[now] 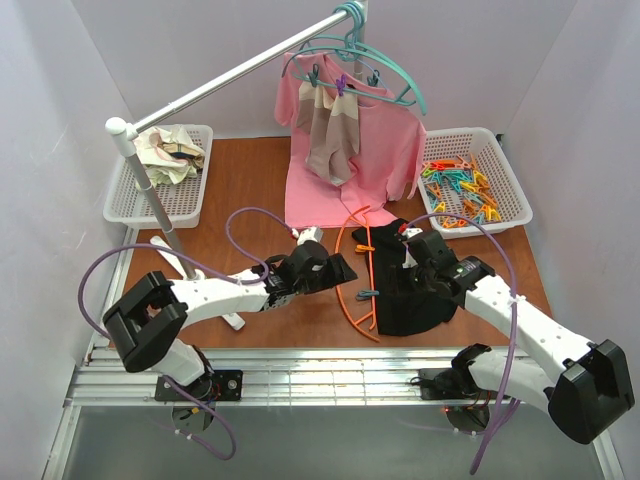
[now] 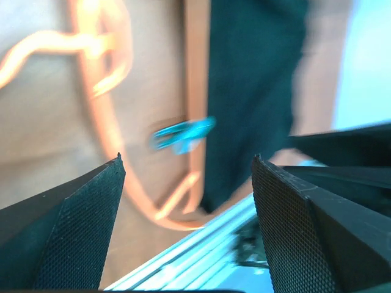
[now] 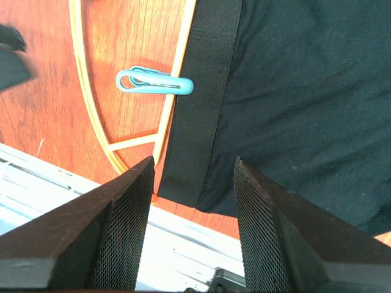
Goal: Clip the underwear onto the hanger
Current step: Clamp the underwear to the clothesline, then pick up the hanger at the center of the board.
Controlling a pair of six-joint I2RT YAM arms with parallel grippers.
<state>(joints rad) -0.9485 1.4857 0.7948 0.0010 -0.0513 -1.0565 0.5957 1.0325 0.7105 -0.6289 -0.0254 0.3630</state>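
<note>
The orange hanger (image 1: 352,270) lies flat on the table. A blue clip (image 1: 365,294) pinches its straight bar, and an orange clip (image 1: 362,247) sits farther back. The black underwear (image 1: 415,295) lies along the hanger's right side. My left gripper (image 1: 350,269) is open and empty, just left of the hanger. Its blurred wrist view shows the gripper (image 2: 187,160), hanger (image 2: 107,131), blue clip (image 2: 183,133) and underwear (image 2: 253,85). My right gripper (image 1: 412,250) is open and empty above the underwear. Its wrist view shows the gripper (image 3: 193,161), underwear (image 3: 299,91), hanger bar (image 3: 178,73) and blue clip (image 3: 156,82).
A white basket (image 1: 505,185) of coloured clips stands at the back right. A white basket (image 1: 195,190) of cloths stands at the back left. A rail (image 1: 230,80) carries teal hangers (image 1: 390,70), a pink shirt (image 1: 385,150) and a beige-striped cloth (image 1: 335,135). The table's metal near edge (image 3: 73,183) is close.
</note>
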